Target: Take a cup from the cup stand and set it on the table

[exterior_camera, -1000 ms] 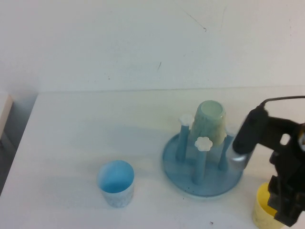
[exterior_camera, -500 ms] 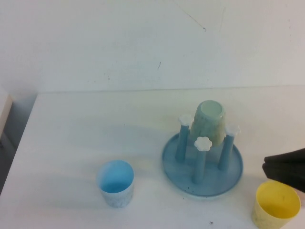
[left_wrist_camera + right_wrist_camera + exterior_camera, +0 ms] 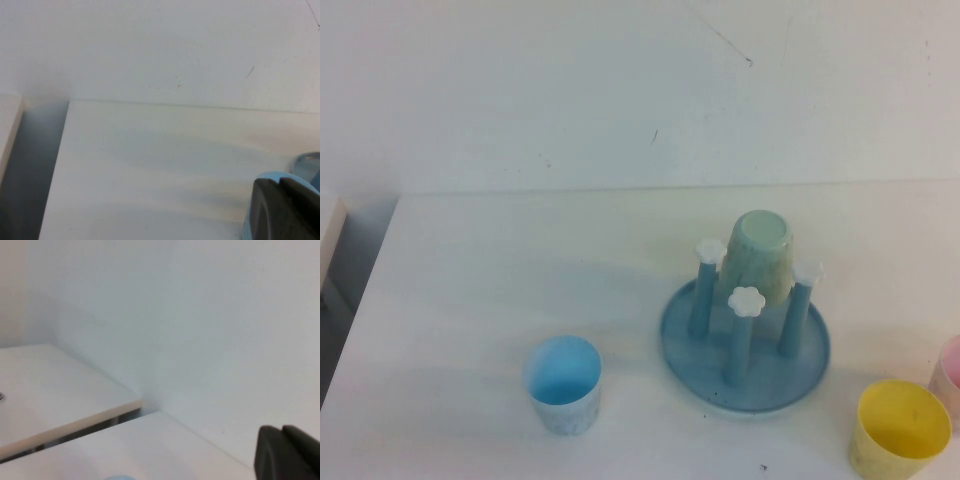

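The yellow cup (image 3: 903,430) stands upright, mouth up, on the white table (image 3: 520,270) at the front right, just right of the cup stand (image 3: 700,340). The stand is a round blue tray with blue pegs and white flower caps (image 3: 747,299). No gripper shows in the high view. In the left wrist view my left gripper (image 3: 280,183) is shut and empty, with the rim of a light blue cup (image 3: 267,176) behind its fingers. In the right wrist view my right gripper (image 3: 282,430) is shut and empty, facing the white wall.
A pale green cup (image 3: 758,255) sits upside down on a rear peg of the stand. A light blue cup (image 3: 563,383) stands upright at the front left of the stand. The edge of a pink thing (image 3: 950,378) shows at the right border. The table's left edge (image 3: 365,300) drops off.
My right arm has risen, out of the high view. The yellow cup stays standing alone on the table. The pink thing now shows.
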Robot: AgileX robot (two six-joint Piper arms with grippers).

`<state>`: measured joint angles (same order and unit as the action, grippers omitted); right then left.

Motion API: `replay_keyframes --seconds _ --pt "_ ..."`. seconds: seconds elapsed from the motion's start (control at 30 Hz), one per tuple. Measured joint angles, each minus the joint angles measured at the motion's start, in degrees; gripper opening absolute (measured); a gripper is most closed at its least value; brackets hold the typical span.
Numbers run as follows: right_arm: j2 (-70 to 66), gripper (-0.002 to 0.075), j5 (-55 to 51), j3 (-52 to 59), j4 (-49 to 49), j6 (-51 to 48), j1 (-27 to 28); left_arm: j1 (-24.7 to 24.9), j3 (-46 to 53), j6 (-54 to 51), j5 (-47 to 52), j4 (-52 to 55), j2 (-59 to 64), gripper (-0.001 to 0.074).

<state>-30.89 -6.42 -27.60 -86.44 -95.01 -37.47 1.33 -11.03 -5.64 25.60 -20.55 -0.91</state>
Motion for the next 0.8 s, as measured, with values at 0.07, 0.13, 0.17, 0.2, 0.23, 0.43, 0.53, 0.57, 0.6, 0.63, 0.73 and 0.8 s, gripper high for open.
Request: replay_keyframes --seconds 0.07,0.13,0.17,0.2,0.23,0.43,0.53,0.57,0.6,0.63,0.73,0.8 --pt "0.23 -0.0001 2.64 0.00 -3.33 -1.32 0.00 0.00 0.00 -0.01 0.31 -0.90 0.00 -0.0001" --pt "0.23 -0.0001 4.32 0.00 -5.55 -1.95 0.00 0.00 0.09 -0.01 0.83 -1.12 0.00 -0.0001" --pt "0.23 -0.0001 4.84 0.00 -6.03 -2.16 0.00 0.00 0.09 -0.01 1.15 -1.12 0.00 -0.0001" --pt "0.23 -0.0001 5.02 0.00 -6.44 -2.31 0.00 0.00 0.09 -0.01 1.52 -1.20 0.00 -0.0001" --pt "0.23 -0.0001 5.12 0.09 -6.70 -2.42 0.00 0.00 0.09 -0.01 2.02 -1.20 0.00 -0.0001" --pt "0.23 -0.0001 5.52 0.63 -7.28 -2.53 0.00 0.00 0.09 -0.01 4.77 -1.25 0.00 -0.0001" --pt "0.23 -0.0001 5.52 0.63 -7.43 -2.53 0.00 0.00 0.22 -0.01 5.29 -1.13 0.00 -0.0001" --pt "0.23 -0.0001 5.52 0.63 -7.43 -2.53 0.00 0.00 0.22 -0.01 5.38 -1.13 0.00 -0.0001" --pt "0.23 -0.0001 5.52 0.63 -7.43 -2.53 0.00 0.00 0.22 -0.01 5.38 -1.13 0.00 -0.0001" --pt "0.23 -0.0001 5.52 0.63 -7.43 -2.65 0.00 0.00 0.22 -0.01 5.38 -1.13 0.00 -0.0001" --pt "0.23 -0.0001 6.42 0.75 -7.56 -2.65 0.00 0.00 0.22 -0.01 5.38 -1.13 0.00 -0.0001" --pt "0.23 -0.0001 8.58 1.32 -8.02 -2.98 -0.02 0.00 0.22 0.02 5.54 -1.13 0.00 -0.0001"
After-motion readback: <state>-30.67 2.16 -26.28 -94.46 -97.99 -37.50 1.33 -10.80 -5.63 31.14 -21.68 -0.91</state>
